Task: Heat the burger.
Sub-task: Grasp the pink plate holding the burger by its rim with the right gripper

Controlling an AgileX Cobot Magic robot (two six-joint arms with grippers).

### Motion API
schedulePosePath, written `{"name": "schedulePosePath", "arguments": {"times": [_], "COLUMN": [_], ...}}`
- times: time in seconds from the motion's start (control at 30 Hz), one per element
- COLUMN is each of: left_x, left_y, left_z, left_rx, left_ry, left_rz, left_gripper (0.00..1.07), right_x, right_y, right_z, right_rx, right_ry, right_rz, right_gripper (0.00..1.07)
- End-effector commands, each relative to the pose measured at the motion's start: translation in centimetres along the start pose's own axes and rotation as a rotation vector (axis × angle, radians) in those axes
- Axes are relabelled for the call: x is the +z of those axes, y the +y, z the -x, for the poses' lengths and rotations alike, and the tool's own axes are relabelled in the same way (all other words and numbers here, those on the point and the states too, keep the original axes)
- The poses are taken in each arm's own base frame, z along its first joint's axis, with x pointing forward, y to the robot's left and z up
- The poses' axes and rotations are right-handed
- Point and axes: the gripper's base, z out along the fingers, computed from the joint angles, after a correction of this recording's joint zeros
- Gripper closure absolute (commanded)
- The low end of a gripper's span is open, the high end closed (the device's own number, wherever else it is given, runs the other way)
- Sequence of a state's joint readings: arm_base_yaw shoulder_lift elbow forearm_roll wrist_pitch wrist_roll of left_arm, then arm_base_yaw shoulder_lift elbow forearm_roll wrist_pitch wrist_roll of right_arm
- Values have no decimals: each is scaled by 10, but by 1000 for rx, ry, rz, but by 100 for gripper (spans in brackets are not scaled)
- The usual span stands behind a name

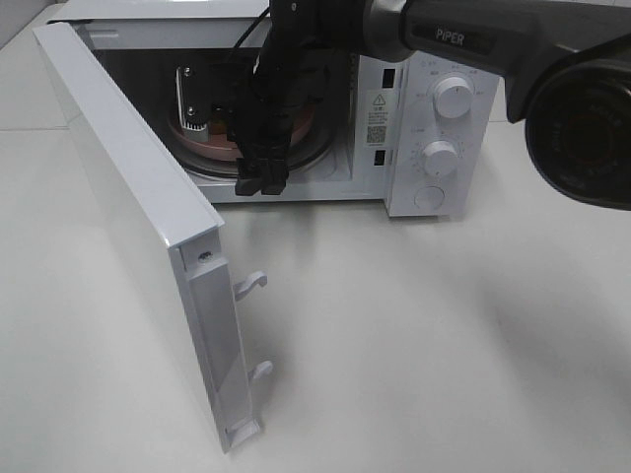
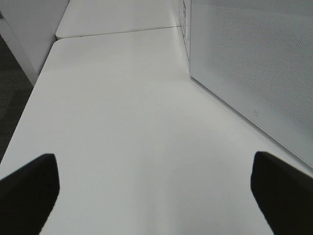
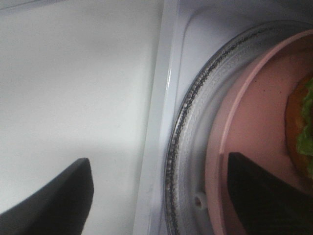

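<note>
Right wrist view: the right hand (image 3: pixel 159 164) has its fingers (image 3: pixel 54 200) spread with nothing pinched between them. It straddles the microwave's front sill (image 3: pixel 155 98), with 1 finger on the table (image 3: pixel 73 83) side and the other over the rim of the pink dish (image 3: pixel 254 112). The burger (image 3: pixel 299 128) lies on that dish inside the cavity, and the dish rests on the glass turntable (image 3: pixel 193 132). Only the burger's edge shows, orange bun over green lettuce. Exterior high view: the microwave (image 1: pixel 478 138) has its door (image 1: pixel 128 197) swung wide open to the left, 2 latch hooks (image 1: pixel 251 284) exposed. The right arm reaches through the opening and hides most of the dish. Left wrist view: the left hand (image 2: pixel 156 176) is spread wide and empty above bare table, just beside a white perforated panel (image 2: pixel 254 73), probably the door's outer face. Judgement: loading looks done; shutting the door and setting the 2 knobs (image 1: pixel 454 99) are not yet done. Risk 1: a low pull-out could let the inner finger hook the dish rim and drag the dish off the turntable's centre, or tip the burger. Risk 2: swinging the door while the right arm is in the opening would trap the arm against the frame. Risk 3: a hard shove on the door could slide the whole oven on the smooth table, or leave the hooks unlatched. Risk 4: spread fingers may slip on a round knob.
</note>
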State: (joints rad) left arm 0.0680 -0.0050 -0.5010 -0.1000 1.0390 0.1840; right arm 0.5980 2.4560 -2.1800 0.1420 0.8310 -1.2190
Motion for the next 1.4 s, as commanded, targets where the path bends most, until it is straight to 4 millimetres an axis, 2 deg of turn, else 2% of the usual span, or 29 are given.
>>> {"name": "schedulePosePath", "arguments": {"times": [0.03,0.9,1.1,1.23,1.4], "left_x": [-2,-2,-2,-2,-2], "left_y": [-1,-1,-1,-1,-1], "left_z": [-2,-2,-2,-2,-2], "left_rx": [-4,-4,-4,-4,-4], "left_ry": [-22,-22,-22,-22,-22], "left_rz": [-2,-2,-2,-2,-2], "left_gripper": [6,6,6,6,6], "right_x": [4,5,5,13,14], "right_y": [-1,-5,-9,-7,-8], "right_z": [2,2,1,-1,-1], "right_rx": [18,53,83,81,77], "right_ry": [-4,14,20,31,27], "right_rz": [-6,-40,-92,-80,-90], "right_gripper": [31,31,31,31,31]}}
